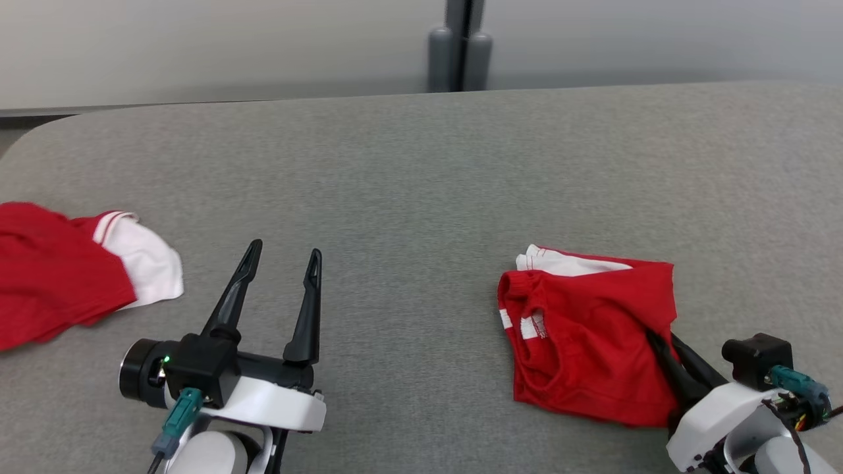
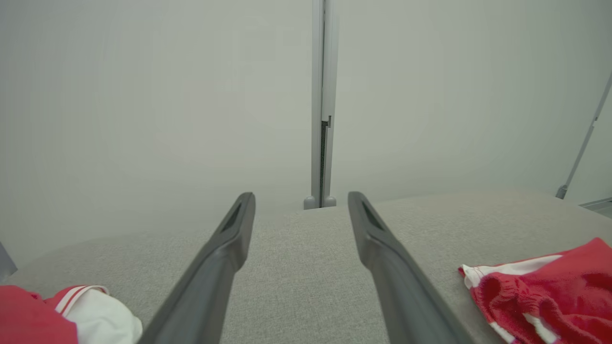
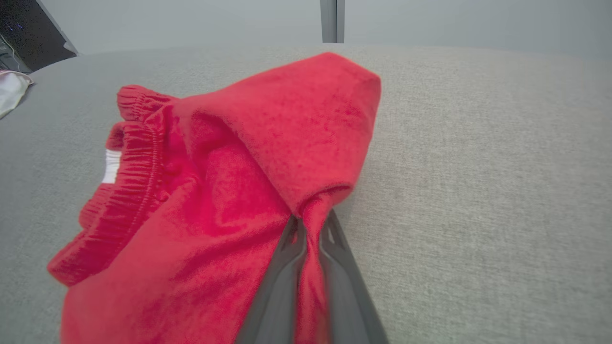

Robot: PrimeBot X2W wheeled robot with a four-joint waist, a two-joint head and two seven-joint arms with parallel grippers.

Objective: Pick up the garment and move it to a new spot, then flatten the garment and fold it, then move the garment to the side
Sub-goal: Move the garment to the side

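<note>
The garment [image 1: 586,329] is a pair of red shorts with white trim, lying crumpled on the right of the grey table; it shows in the left wrist view [image 2: 550,286] too. My right gripper [image 1: 658,342] is at its near right edge, shut on a pinched fold of the red cloth. In the right wrist view the garment [image 3: 229,191] bunches up around the right gripper [image 3: 311,222], with cloth squeezed between the dark fingers. My left gripper [image 1: 285,250] hangs open over bare table at the lower left, nothing between its fingers [image 2: 229,248].
A second red and white garment [image 1: 59,276] lies at the table's left edge, also low in the left wrist view [image 2: 71,315]. The grey table [image 1: 421,164] stretches wide between the two. A grey post [image 1: 461,46] stands behind the far edge.
</note>
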